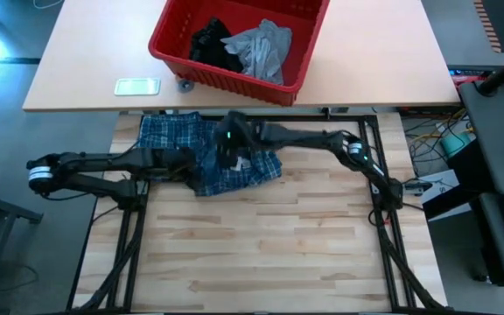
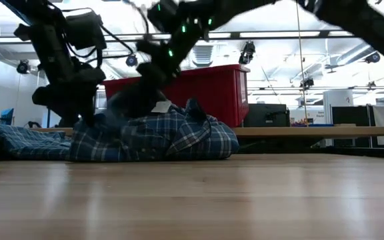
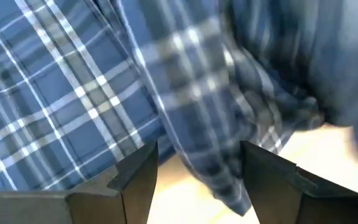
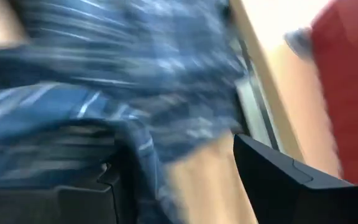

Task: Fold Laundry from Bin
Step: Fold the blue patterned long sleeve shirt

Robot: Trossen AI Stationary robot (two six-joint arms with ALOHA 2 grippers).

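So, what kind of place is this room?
Probably a robotics lab or workshop: two dark arms on a wooden butcher-block table, long ceiling strip lights, monitors and equipment behind the red plastic bin.

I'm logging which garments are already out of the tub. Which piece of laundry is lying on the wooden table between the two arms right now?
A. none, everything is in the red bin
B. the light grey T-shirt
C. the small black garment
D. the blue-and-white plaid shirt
D: the high view shows the plaid shirt spread on the table, while the grey T-shirt and the black garment lie in the red bin.
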